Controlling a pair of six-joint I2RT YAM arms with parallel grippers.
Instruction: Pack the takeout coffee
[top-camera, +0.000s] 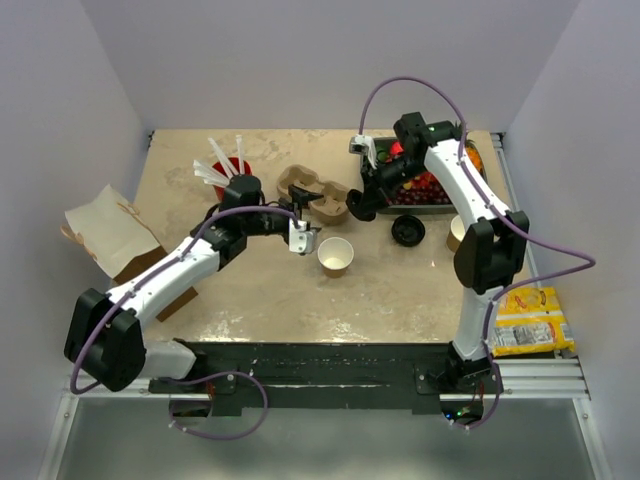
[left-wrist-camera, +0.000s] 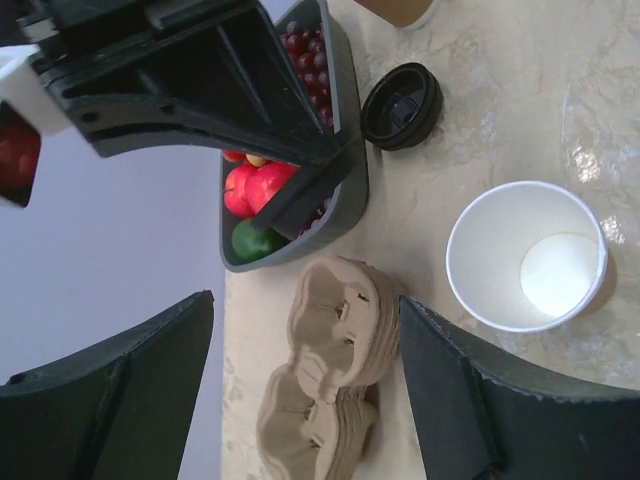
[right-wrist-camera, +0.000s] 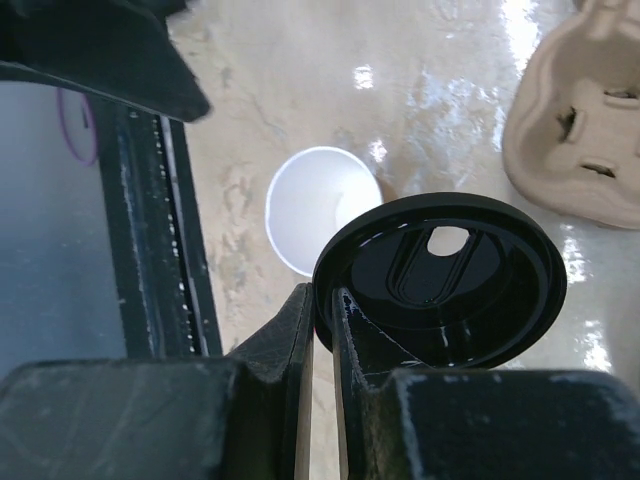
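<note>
Black lid on the table: it lies flat, no cup is under it. Tan cup (top-camera: 456, 233) is half behind the right arm (top-camera: 480, 250), and the top edge cuts it in the left wrist view. Fruit tray (top-camera: 428, 203) is largely covered by that arm. Loose black lid (right-wrist-camera: 440, 280): near rim is buried in the jaws of the right gripper (right-wrist-camera: 322, 305), and the lid hides part of the open paper cup (right-wrist-camera: 310, 200). Carrier (right-wrist-camera: 580, 130) is cut off at the picture's right edge. Red cup (top-camera: 230, 166) is partly behind the left arm (top-camera: 190, 265).

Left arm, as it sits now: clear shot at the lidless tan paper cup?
Probably yes. The left pincer hangs open just beside the lidless tan paper cup, with nothing between them. The right pincer, shut on a round black plastic lid, sits farther back, out of that path.
</note>
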